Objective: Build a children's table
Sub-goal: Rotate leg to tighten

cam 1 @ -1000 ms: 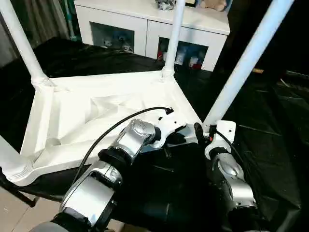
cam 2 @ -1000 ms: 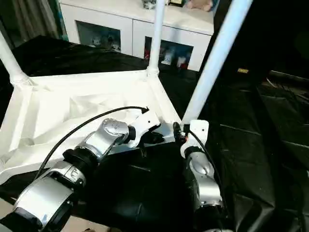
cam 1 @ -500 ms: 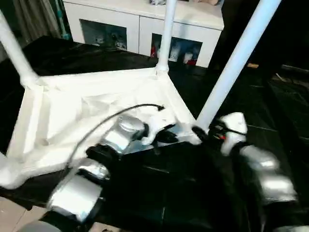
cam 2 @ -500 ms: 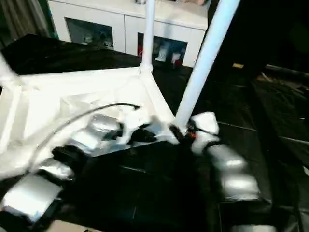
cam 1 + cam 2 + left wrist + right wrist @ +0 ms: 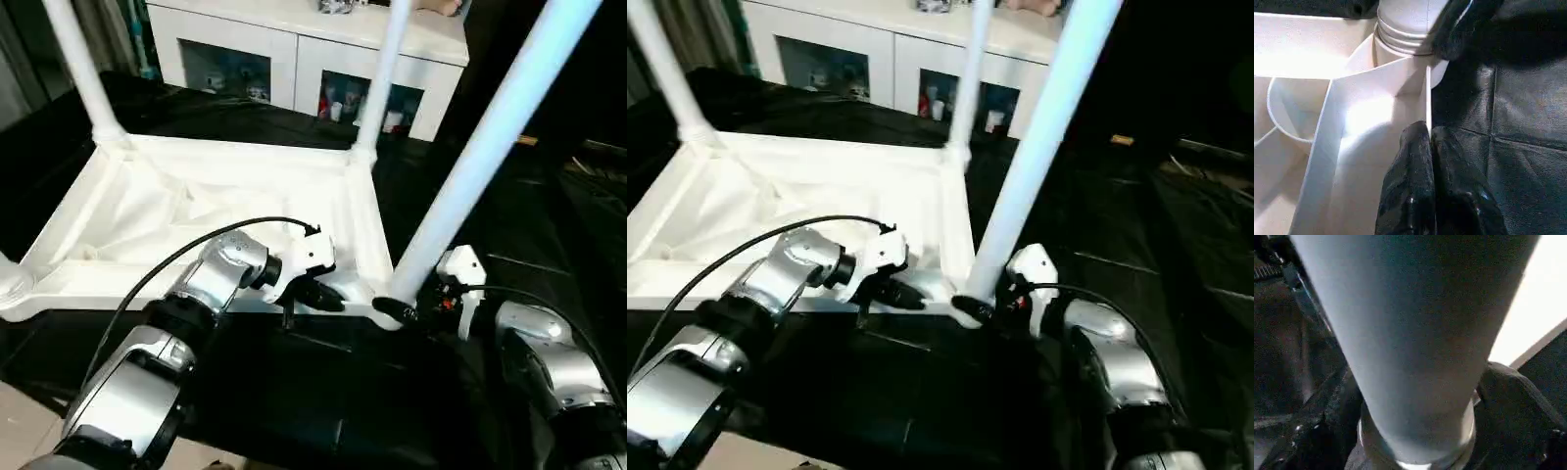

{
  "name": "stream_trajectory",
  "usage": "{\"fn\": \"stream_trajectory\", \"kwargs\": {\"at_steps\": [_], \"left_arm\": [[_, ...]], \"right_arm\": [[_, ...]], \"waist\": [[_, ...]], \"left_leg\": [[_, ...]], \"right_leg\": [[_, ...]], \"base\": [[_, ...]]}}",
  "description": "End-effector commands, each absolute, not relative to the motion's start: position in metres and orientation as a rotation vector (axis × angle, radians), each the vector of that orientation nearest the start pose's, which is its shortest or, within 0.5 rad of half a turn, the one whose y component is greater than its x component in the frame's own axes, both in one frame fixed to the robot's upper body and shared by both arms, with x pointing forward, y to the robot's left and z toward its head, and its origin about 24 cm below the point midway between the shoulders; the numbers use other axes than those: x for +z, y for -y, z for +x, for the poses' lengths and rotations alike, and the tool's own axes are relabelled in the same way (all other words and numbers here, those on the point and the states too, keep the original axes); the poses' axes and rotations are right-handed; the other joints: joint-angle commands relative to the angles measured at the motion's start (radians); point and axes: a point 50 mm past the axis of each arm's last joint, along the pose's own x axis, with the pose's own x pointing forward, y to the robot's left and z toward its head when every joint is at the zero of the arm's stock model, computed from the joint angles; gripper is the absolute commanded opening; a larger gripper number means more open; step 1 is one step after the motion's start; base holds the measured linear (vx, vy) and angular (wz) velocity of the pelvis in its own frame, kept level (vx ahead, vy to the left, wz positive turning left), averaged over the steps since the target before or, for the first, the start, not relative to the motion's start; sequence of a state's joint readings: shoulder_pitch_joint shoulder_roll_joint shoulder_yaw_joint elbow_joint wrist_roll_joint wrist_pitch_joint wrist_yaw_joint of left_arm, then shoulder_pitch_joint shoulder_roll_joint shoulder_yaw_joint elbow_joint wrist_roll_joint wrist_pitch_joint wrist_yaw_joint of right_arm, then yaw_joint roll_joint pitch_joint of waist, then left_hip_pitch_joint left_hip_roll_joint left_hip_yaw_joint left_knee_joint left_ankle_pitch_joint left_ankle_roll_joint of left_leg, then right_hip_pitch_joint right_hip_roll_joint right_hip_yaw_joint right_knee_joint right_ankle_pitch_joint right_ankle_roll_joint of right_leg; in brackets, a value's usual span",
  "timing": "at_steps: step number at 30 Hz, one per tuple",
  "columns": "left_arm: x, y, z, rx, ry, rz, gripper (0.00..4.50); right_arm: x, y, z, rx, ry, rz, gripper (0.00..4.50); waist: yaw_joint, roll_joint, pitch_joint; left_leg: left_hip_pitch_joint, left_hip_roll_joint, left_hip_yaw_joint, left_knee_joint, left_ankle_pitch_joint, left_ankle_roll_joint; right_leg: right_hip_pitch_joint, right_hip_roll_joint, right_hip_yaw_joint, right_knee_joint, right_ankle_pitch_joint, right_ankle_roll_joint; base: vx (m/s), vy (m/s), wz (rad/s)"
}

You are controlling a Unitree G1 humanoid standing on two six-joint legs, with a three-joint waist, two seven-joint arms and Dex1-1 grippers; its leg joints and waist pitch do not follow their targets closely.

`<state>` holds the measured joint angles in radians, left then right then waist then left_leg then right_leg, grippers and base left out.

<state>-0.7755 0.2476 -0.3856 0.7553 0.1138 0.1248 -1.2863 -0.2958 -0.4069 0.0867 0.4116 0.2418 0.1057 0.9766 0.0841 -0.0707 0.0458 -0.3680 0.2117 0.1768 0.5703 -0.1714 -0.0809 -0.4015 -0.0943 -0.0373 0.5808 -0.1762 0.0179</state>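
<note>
Nearest to you, the right end effector (image 5: 397,311) has its two black fingers wrapped around the base of the closest leg (image 5: 480,162), right where the tube meets its corner socket (image 5: 1405,36). That leg's long axis runs up and away to the right from the socket, so any seating or twisting has to follow that line down into the socket; your right arm is the one already on it. Just beside it, the left end effector (image 5: 1429,147) is pinched narrow on the thin edge wall of the upturned tabletop (image 5: 196,211), bracing the same corner. The tabletop lies underside-up on the dark-covered table (image 5: 294,392), ribs showing. Farther off, two more legs (image 5: 83,73) stand upright in their sockets, one of them at the back right corner (image 5: 382,78). Beyond them stands a white cabinet (image 5: 294,59). You have no readable brands, labels or writing anywhere.
</note>
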Motion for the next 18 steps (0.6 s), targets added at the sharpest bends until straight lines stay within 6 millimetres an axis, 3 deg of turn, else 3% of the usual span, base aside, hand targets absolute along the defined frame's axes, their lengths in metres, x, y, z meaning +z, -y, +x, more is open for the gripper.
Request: {"fn": "stream_trajectory", "kwargs": {"at_steps": [1,4,12,18], "left_arm": [[0.0446,-0.0886,0.3196,-1.541,-0.638,0.501,0.0],[0.045,-0.0891,0.3192,-1.541,-0.639,0.502,0.0],[0.0446,-0.0884,0.319,-1.534,-0.641,0.509,0.0],[0.0442,-0.0902,0.3189,-1.533,-0.653,0.506,0.0]], "right_arm": [[0.0335,0.1856,0.2854,0.976,-0.305,-0.078,3.75],[0.0326,0.1869,0.2853,0.989,-0.315,-0.088,3.75],[0.0329,0.1875,0.2872,0.996,-0.308,-0.066,3.14],[0.0339,0.1884,0.2896,0.994,-0.299,-0.046,2.72]], "waist": [[0.003,-0.006,-0.062],[0.005,-0.007,-0.063],[0.006,-0.008,-0.063],[0.007,-0.007,-0.059]], "left_leg": [[0.014,0.017,0.01,-0.057,-0.15,0.092],[0.012,0.015,0.011,-0.055,-0.132,0.096],[0.012,0.015,0.01,-0.054,-0.144,0.092],[0.011,0.015,0.008,-0.056,-0.198,0.067]], "right_leg": [[0.051,-0.037,0.021,-0.033,-0.02,-0.291],[0.052,-0.037,0.021,-0.03,0.001,-0.291],[0.052,-0.036,0.021,-0.03,-0.029,-0.286],[0.048,-0.038,0.022,-0.039,-0.123,-0.263]], "base": [[0.0,0.0,0.0],[0.0,0.0,0.0],[0.0,0.0,0.0],[0.0,0.0,0.0]]}}
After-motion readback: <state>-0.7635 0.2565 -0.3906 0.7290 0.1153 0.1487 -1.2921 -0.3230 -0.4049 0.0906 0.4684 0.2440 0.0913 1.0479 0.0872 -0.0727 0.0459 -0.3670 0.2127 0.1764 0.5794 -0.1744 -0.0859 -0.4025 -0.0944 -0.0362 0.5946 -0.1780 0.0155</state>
